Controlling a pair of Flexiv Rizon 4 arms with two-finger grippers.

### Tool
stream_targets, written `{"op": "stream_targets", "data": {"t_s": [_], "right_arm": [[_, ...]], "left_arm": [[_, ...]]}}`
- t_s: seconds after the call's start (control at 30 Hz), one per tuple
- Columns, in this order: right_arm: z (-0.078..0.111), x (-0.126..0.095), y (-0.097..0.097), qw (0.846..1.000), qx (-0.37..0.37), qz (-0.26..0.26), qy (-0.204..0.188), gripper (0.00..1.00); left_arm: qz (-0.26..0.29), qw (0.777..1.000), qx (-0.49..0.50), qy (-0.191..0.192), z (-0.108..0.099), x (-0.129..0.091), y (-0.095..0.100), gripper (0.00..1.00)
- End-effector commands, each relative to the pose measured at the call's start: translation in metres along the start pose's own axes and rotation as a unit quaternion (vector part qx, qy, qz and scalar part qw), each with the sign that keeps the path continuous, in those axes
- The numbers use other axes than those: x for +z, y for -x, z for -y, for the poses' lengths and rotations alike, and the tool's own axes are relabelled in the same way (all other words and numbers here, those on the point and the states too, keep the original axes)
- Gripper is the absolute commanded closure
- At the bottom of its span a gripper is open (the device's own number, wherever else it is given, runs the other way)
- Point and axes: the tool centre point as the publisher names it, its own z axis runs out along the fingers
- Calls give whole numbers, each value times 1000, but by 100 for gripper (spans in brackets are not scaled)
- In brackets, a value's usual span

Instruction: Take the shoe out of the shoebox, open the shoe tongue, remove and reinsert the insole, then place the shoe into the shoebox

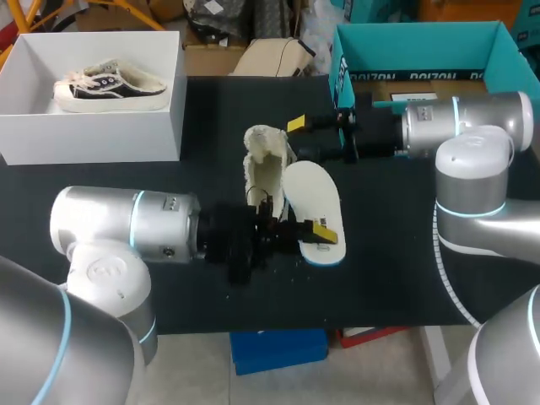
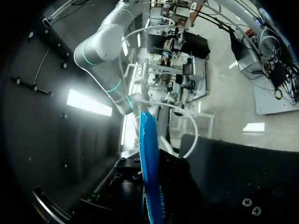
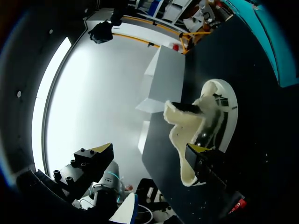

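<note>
L gripper point(image 1: 314, 234) pinches insole point(image 1: 309, 190); shoe point(image 1: 262, 173) beside R gripper's point(image 1: 300, 137) spread fingers.

The lower finger of the left gripper point(image 1: 319, 232) is hidden under the insole point(image 1: 314, 198); only the upper yellow tip is seen. The end of the shoe point(image 1: 263, 169) beside that gripper is covered by its body. In the left wrist view the insole point(image 2: 149, 158), held edge-on between the fingers, is cut off at its near end, and the yellow tips cannot be made out. Part of the shoe point(image 3: 187, 135) is covered by one finger point(image 3: 208, 165) of the right gripper point(image 3: 152, 150).
</note>
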Motion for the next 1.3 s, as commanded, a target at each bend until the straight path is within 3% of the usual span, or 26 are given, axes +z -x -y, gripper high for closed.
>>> {"op": "stream_targets", "data": {"t_s": [0.03,0.33,0.43,0.63,0.93,1.3], "right_arm": [[0,1,0,1000,0,0,1,0],[0,1,0,1000,0,0,1,0],[0,1,0,1000,0,0,1,0],[0,1,0,1000,0,0,1,0],[0,1,0,1000,0,0,1,0],[0,1,0,1000,0,0,1,0]], "left_arm": [[20,1000,4,-9,-5,-7,-7,100],[20,1000,4,-9,-5,-7,-7,100],[48,998,32,-12,-12,-13,-26,100],[34,995,94,5,-23,-24,-47,100],[3,986,166,-12,-37,-35,-44,100],[-6,990,141,-2,-69,-48,-57,100]]}}
